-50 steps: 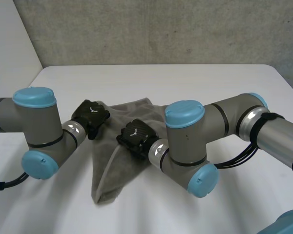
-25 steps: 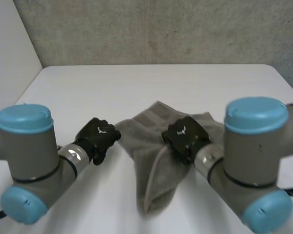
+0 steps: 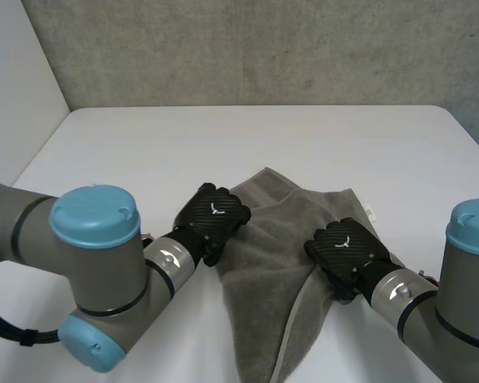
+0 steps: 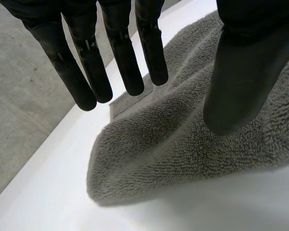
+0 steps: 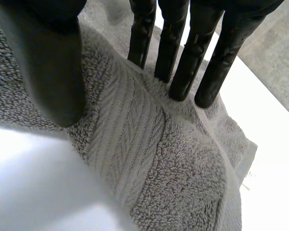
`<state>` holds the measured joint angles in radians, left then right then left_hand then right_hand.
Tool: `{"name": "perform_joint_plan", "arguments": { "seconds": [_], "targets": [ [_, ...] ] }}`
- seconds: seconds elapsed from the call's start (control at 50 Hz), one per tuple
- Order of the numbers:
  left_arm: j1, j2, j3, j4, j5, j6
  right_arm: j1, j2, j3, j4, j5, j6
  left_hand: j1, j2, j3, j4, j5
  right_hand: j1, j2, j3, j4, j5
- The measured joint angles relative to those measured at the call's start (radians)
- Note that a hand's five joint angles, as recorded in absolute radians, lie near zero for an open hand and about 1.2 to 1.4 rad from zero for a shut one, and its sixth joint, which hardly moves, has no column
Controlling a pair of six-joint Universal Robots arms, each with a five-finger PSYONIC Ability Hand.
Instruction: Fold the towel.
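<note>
towel [image 3: 275, 275] — likely soft, limp, light | left robot hand [image 3: 213, 217] open at its left edge | right robot hand [image 3: 345, 249] open on its hem | best pinched at corners

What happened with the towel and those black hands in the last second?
The towel slid toward the robot's right and spread wider. The right hand travelled with it, on its right part. The left hand came off, then returned to its left edge. It stays unfolded on the white table.
</note>
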<state>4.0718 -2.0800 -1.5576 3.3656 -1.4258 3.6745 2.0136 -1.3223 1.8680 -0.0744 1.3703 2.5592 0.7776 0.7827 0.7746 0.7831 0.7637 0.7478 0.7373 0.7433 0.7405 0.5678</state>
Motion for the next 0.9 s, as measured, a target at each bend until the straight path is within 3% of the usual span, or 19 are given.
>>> {"name": "perform_joint_plan", "arguments": {
  "seconds": [0.14, 0.28, 0.42, 0.5, 0.56, 0.58, 0.62, 0.76, 0.9],
  "targets": [
    [-0.026, -0.065, 0.053, -0.013, 0.061, 0.002, -0.038, -0.001, 0.027, -0.034, -0.005, -0.004, -0.037, -0.037, -0.039, -0.037, -0.038, 0.497, 0.527, 0.508, 0.519, 0.523],
    [-0.066, -0.082, 0.070, -0.029, 0.132, 0.005, -0.096, -0.014, 0.028, -0.037, -0.002, -0.009, -0.088, -0.093, -0.092, -0.090, -0.094, 0.582, 0.569, 0.582, 0.592, 0.595],
    [-0.103, -0.093, 0.087, -0.030, 0.146, 0.004, -0.131, -0.029, 0.027, -0.033, -0.007, -0.012, -0.074, -0.080, -0.074, -0.079, -0.072, 0.585, 0.569, 0.585, 0.592, 0.595],
    [-0.113, -0.108, 0.092, -0.032, 0.143, 0.003, -0.134, -0.032, 0.028, -0.033, -0.009, -0.013, 0.134, 0.125, 0.138, 0.133, 0.144, 0.585, 0.569, 0.585, 0.592, 0.595],
    [-0.117, -0.117, 0.092, -0.035, 0.139, 0.003, -0.133, -0.033, 0.029, -0.033, -0.007, -0.013, 0.509, 0.491, 0.508, 0.511, 0.490, 0.585, 0.569, 0.585, 0.592, 0.595],
    [-0.118, -0.120, 0.092, -0.037, 0.136, 0.003, -0.133, -0.033, 0.029, -0.033, -0.006, -0.013, 0.637, 0.619, 0.635, 0.637, 0.636, 0.585, 0.569, 0.585, 0.592, 0.595],
    [-0.120, -0.120, 0.091, -0.041, 0.125, 0.003, -0.133, -0.035, 0.030, -0.035, -0.003, -0.012, 0.673, 0.721, 0.749, 0.729, 0.713, 0.585, 0.569, 0.585, 0.592, 0.595],
    [-0.110, -0.083, 0.088, -0.049, 0.056, -0.002, -0.138, -0.048, 0.029, -0.045, 0.004, -0.002, 0.673, 0.723, 0.767, 0.730, 0.713, 0.585, 0.569, 0.585, 0.592, 0.595],
    [-0.061, 0.027, 0.038, -0.046, -0.071, -0.018, -0.139, -0.096, 0.036, -0.074, 0.007, 0.026, 0.673, 0.723, 0.767, 0.730, 0.713, 0.585, 0.569, 0.585, 0.592, 0.595]
  ]
}}
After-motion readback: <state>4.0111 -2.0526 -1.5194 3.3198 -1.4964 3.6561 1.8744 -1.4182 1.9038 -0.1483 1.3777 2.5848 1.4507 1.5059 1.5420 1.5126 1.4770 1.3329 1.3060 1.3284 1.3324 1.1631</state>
